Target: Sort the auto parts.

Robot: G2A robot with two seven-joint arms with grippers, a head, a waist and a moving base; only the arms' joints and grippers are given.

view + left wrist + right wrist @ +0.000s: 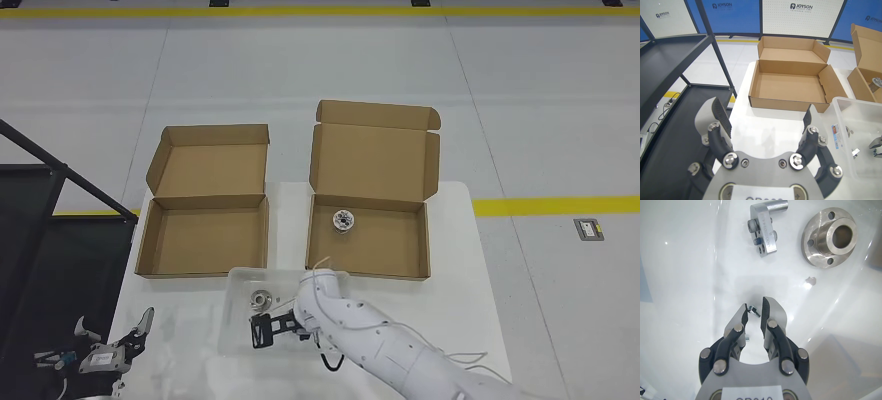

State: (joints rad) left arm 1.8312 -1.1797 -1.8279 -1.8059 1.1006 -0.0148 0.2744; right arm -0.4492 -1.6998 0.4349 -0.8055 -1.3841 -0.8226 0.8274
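Note:
My right gripper [754,303] is down inside the clear plastic bin [240,280], open by a narrow gap. A small bolt [754,312] lies on the bin floor between its fingers, touching one pad. Farther along the floor lie a round metal flange [829,237] and a flat bracket with a cylinder [764,232]. A second tiny screw [747,339] sits under the gripper. My left gripper [762,103] hangs wide open and empty at the table's near left edge. The left cardboard box [789,83] is empty. The right cardboard box [375,255] holds one round metal part [344,219].
A black shelf cart [668,62] stands right beside the table's left edge, close to my left gripper. Both boxes have their lids standing open toward the far side. A small white scrap [811,280] lies in the bin near the flange.

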